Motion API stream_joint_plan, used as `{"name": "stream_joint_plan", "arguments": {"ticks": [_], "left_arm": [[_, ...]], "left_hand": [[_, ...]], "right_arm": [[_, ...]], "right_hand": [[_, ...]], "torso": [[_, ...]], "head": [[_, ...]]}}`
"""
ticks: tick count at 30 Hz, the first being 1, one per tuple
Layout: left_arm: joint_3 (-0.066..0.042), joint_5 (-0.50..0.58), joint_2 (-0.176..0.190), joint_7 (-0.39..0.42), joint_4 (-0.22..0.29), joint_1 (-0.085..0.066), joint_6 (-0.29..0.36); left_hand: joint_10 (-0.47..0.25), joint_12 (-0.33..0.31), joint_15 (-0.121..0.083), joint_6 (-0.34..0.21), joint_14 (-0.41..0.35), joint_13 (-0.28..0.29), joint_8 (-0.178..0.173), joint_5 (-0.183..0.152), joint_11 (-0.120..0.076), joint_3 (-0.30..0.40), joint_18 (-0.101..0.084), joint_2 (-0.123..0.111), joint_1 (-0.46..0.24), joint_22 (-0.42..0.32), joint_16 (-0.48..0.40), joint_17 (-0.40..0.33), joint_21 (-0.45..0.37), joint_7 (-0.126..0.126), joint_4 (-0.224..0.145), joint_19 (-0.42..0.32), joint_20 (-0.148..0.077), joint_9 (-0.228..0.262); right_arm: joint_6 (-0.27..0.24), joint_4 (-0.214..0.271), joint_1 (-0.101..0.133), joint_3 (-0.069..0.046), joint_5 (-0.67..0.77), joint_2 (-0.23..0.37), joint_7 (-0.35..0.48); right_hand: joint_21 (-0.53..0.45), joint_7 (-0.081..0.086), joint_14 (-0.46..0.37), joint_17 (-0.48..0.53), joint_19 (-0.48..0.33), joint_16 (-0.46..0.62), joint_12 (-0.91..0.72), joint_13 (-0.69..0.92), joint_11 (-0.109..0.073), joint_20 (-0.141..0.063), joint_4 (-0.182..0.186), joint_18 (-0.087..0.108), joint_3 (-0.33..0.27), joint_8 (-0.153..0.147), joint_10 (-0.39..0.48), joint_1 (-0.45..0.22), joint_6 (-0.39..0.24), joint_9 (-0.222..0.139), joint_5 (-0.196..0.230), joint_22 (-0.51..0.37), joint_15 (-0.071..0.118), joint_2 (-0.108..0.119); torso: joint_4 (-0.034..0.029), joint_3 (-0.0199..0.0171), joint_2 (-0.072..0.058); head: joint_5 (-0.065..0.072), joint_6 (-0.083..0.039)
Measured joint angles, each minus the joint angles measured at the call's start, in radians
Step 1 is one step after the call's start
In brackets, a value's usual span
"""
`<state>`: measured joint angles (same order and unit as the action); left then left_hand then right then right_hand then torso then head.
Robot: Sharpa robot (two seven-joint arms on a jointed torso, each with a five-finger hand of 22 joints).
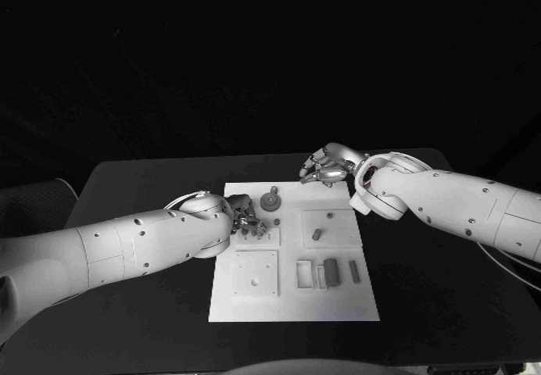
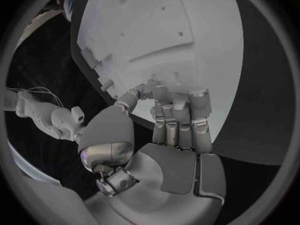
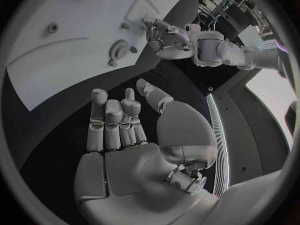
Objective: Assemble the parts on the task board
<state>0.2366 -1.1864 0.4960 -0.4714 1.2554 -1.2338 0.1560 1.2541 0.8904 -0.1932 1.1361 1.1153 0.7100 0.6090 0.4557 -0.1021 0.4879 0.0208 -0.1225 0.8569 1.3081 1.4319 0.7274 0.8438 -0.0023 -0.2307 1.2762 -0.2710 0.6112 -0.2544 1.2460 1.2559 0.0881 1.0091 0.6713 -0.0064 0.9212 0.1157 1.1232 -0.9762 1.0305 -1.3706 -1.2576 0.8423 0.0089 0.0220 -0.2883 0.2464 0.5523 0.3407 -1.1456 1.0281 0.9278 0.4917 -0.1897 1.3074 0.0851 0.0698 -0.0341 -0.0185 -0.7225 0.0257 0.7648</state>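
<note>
Here the white task board (image 1: 295,312) lies in the middle of the black table (image 1: 439,297), small grey parts (image 1: 329,272) resting in its recesses. The left hand (image 1: 248,220) hangs over the board's left edge, fingers curled, though whether they grip anything I cannot tell. The right hand (image 1: 327,166) hovers just past the board's far right corner, fingers loosely bent, holding nothing.

Black table (image 1: 135,180) carrying the load here, and right in its middle the white board (image 1: 338,301) lies flat, long side running away from the robot, dark tabletop showing all round it.
</note>
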Motion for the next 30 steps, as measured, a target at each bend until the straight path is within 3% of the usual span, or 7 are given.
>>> {"name": "stream_joint_plan", "arguments": {"ticks": [30], "left_arm": [[0.001,-0.028,-0.002,-0.018,0.002,0.001,-0.037]], "left_hand": [[-0.007,0.0,-0.004,-0.008,-0.004,0.0,0.001,0.004,0.0,-0.044,0.0,0.006,-0.006,0.0,0.0,-0.002,0.0,0.005,0.003,-0.002,0.002,0.002]], "right_arm": [[0.001,0.0,0.0,0.0,-0.002,0.0,0.0]], "right_hand": [[0.0,0.002,-0.004,0.0,0.0,0.0,0.0,0.0,0.0,0.0,0.003,-0.001,-0.003,0.0,0.0,-0.004,-0.005,0.001,0.0,0.0,0.0,0.004]], "torso": [[-0.0001,-0.0002,0.0]], "head": [[0.001,0.005]]}}
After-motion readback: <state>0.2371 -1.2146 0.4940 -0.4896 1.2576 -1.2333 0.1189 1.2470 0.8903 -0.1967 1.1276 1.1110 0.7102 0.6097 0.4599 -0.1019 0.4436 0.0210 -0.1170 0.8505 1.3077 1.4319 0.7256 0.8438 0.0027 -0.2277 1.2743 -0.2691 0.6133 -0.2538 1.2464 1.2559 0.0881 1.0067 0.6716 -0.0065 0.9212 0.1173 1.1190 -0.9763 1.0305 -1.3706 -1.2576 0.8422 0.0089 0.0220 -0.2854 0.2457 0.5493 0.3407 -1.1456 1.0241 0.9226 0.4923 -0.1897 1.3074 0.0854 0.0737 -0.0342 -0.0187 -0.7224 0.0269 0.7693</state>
